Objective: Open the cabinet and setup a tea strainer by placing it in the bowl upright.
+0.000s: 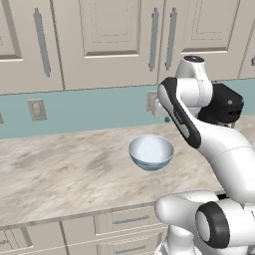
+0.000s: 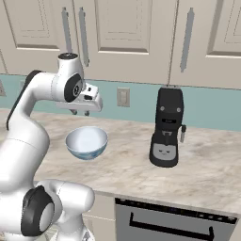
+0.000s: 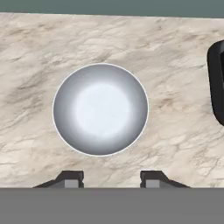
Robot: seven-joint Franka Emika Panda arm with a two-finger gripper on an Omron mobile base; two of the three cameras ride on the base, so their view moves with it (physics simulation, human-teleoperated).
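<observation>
The bowl stands upright on the marble counter, white inside and pale blue outside, with nothing in it. My gripper hangs above the bowl's near side, pointing straight down. It is open, and nothing lies between its fingertips. The cabinet on the wall above has both doors closed, its long grey bar handles side by side. The tea strainer is out of view.
A black coffee machine stands on the counter to the right of the bowl. Wall outlets sit in the teal backsplash. Drawers and a dark-fronted appliance lie below the counter edge.
</observation>
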